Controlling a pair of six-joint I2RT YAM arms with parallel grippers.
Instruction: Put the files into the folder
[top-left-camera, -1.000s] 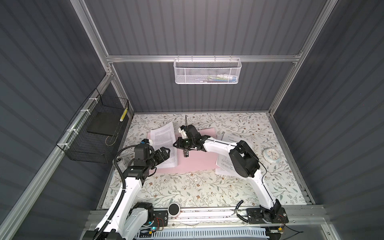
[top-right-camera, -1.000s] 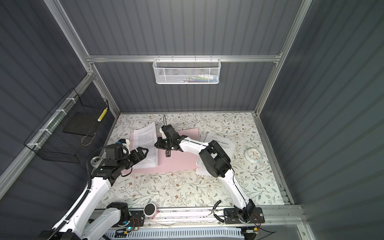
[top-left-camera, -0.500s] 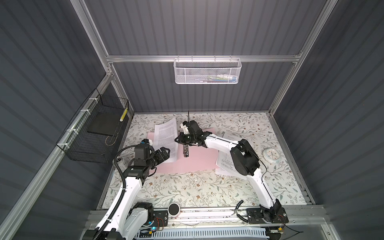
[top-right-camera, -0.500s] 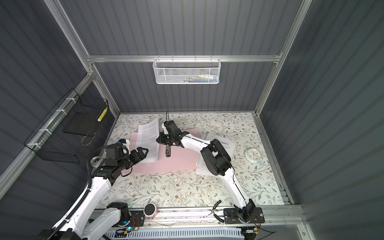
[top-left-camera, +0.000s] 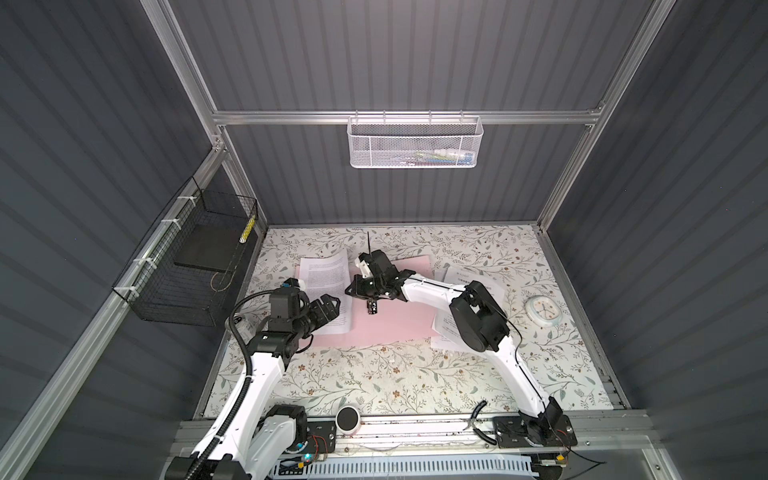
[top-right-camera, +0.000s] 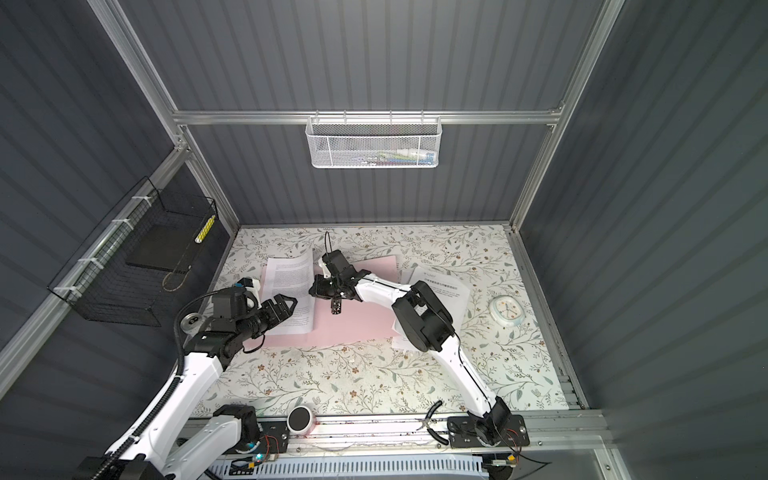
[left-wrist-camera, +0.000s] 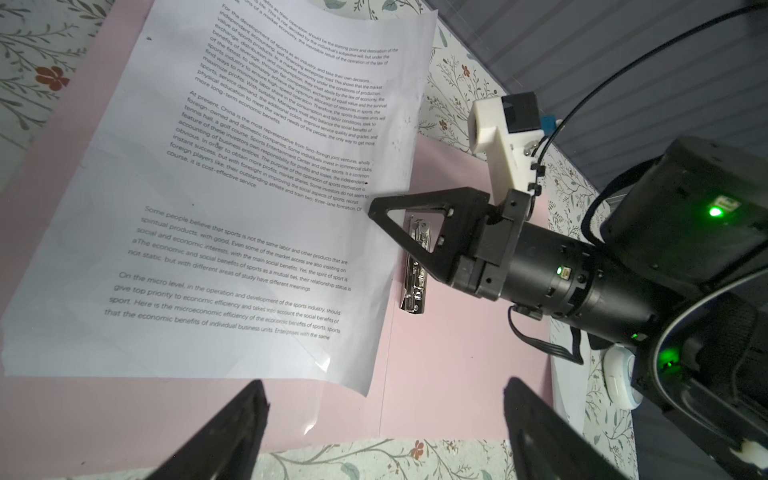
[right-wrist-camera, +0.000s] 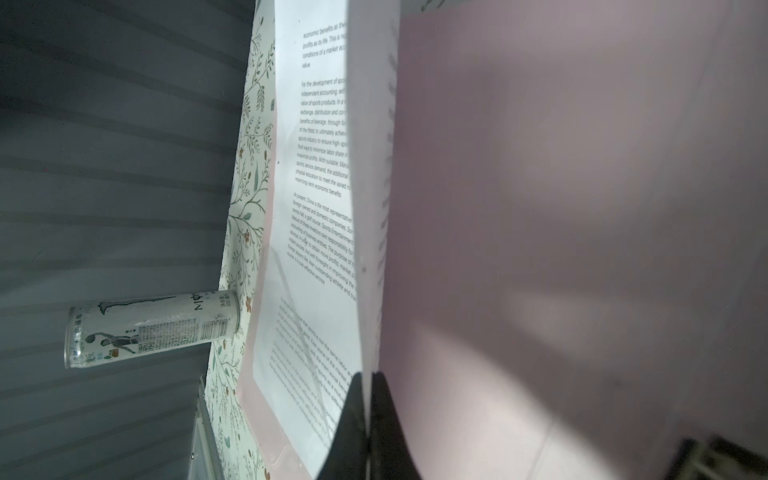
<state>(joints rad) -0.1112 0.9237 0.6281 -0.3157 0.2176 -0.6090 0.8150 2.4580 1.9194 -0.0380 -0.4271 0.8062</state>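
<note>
Right pincer (left-wrist-camera: 372, 210) pinches the right long edge of a text-printed white sheet (top-left-camera: 324, 274), which lies near-to-far over the left half of the open pink folder (top-left-camera: 399, 324) on the bench (top-left-camera: 374, 374), just left of the silver clip (left-wrist-camera: 415, 270). Left pincer (top-left-camera: 332, 307), spread and holding nothing, hovers at the sheet's near end.

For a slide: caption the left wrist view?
Right gripper pinches the edge of a printed sheet over the open pink folder and metal clip; left gripper open.
</note>
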